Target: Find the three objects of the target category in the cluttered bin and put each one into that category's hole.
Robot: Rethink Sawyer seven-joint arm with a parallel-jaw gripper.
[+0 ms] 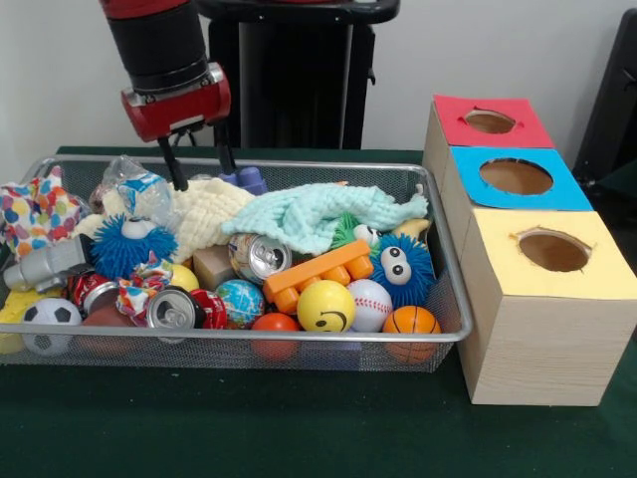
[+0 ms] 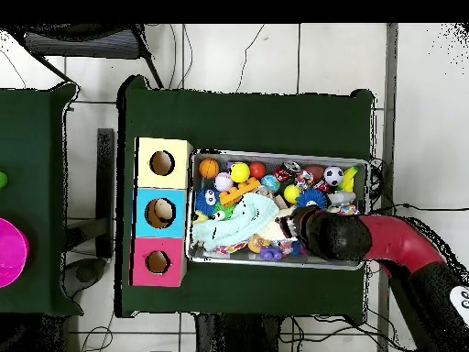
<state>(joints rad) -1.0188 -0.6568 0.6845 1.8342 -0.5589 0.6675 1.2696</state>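
Observation:
The wire mesh bin (image 1: pixel 299 337) is full of toys, cans and cloths; it also shows in the overhead view (image 2: pixel 275 153). One crinkly clear bottle (image 1: pixel 127 185) with a blue-and-white label lies at the bin's back left, partly on a cream cloth (image 1: pixel 207 215). I see no other bottles. My gripper (image 1: pixel 204 175) is open and empty, hanging over the cream cloth with its left finger (image 1: pixel 175 165) just right of the bottle. In the overhead view the arm (image 2: pixel 334 236) hides the gripper. The blue-surround hole (image 1: pixel 516 176) is in the middle box on the right, and shows in the overhead view (image 2: pixel 159 213).
A mint cloth (image 1: pixel 318 214), a polka-dot cloth (image 1: pixel 35 209), metal cans (image 1: pixel 261 256) (image 1: pixel 174 307), spiky blue toys (image 1: pixel 403 267) and several balls fill the bin. The red-surround hole (image 1: pixel 490 121) and yellow-surround hole (image 1: pixel 553 250) flank the blue one.

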